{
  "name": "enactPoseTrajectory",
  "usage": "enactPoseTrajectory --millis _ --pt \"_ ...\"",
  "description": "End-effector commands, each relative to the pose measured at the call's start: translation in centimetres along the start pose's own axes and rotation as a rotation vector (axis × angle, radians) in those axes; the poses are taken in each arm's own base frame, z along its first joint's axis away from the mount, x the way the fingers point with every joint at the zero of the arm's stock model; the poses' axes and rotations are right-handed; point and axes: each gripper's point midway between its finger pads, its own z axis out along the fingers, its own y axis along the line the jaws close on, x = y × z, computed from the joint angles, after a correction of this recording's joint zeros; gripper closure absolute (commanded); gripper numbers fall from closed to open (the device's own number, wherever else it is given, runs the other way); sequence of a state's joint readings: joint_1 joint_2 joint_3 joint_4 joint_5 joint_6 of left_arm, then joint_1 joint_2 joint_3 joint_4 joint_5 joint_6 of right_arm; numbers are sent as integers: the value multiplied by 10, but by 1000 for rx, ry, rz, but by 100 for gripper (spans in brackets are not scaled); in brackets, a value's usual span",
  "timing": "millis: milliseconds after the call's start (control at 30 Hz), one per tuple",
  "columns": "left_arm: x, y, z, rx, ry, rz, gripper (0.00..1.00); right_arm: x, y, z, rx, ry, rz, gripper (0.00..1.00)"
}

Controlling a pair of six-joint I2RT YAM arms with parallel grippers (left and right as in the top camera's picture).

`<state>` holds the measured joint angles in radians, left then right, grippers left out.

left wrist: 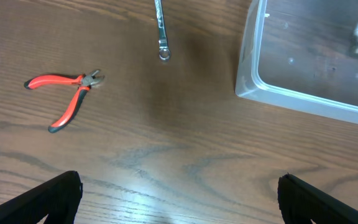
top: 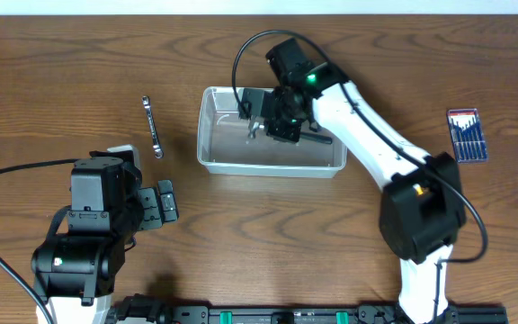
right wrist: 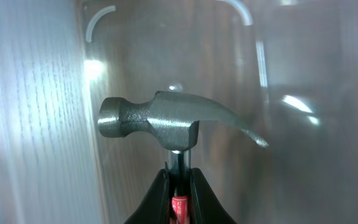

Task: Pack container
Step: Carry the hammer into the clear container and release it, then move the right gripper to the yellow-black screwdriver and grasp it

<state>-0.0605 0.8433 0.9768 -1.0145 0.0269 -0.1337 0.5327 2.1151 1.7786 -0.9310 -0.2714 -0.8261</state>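
Observation:
The container [top: 212,155] is a clear rectangular bin at the table's middle. It also shows in the left wrist view [left wrist: 303,101] and fills the right wrist view [right wrist: 328,74]. My right gripper [top: 281,115] hangs over the bin's left half. In the right wrist view it [right wrist: 179,186] is shut on the shaft of a steel claw hammer [right wrist: 160,118], just below the head, which is inside the bin above its floor. My left gripper [top: 165,200] is open and empty at the front left, high over bare wood [left wrist: 179,199].
A silver wrench [top: 153,126] lies left of the bin, also in the left wrist view [left wrist: 161,31]. Red-handled pliers [left wrist: 67,93] lie on the wood left of the wrench, hidden under my left arm from overhead. A blue screwdriver set [top: 467,135] lies at the far right.

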Motion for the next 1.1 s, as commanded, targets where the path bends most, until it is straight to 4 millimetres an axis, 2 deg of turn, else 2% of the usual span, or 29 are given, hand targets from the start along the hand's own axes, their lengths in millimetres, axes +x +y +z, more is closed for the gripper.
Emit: enactPoseTrajectory --millis 0,67,200,400,433,467,567,633,700,767,800,900,1000,1033,1067 --pt "-5 -1 -6 8 -20 2 2 -3 14 22 -99 -36 -31 99" --pt "-5 -1 -6 8 -20 2 2 4 18 36 -131 -19 -19 99" --pt "-5 -1 -6 8 -20 2 2 11 21 50 -156 4 -8 96" --pt "-5 -1 -6 7 -20 2 2 11 18 51 -150 6 72 71" --pt "-5 -1 -6 8 -20 2 2 11 18 51 -150 7 90 55" --pt "-5 -1 -6 8 -20 2 2 11 18 51 -150 7 98 1" --pt "-5 -1 -6 8 -20 2 2 10 18 48 -147 6 107 1" --pt "-5 -1 -6 8 -20 2 2 5 14 37 -123 7 143 1" --pt "-5 -1 -6 8 -20 2 2 -4 4 14 -73 9 175 1" --pt "-6 -1 -6 8 -20 2 2 -16 -12 -25 19 4 207 1" --pt "-6 -1 -6 7 -20 2 2 -20 -20 -46 70 -1 223 1" --pt "-5 -1 -6 7 -20 5 2 -29 -46 -133 277 -48 308 1" --pt "-6 -1 -6 7 -20 5 2 -11 -64 -204 439 -99 451 1" --pt "-6 -1 -6 7 -20 5 2 3 -64 -226 467 -109 511 1" --pt "-6 -1 -6 7 -20 5 2 17 -62 -239 475 -105 564 1"
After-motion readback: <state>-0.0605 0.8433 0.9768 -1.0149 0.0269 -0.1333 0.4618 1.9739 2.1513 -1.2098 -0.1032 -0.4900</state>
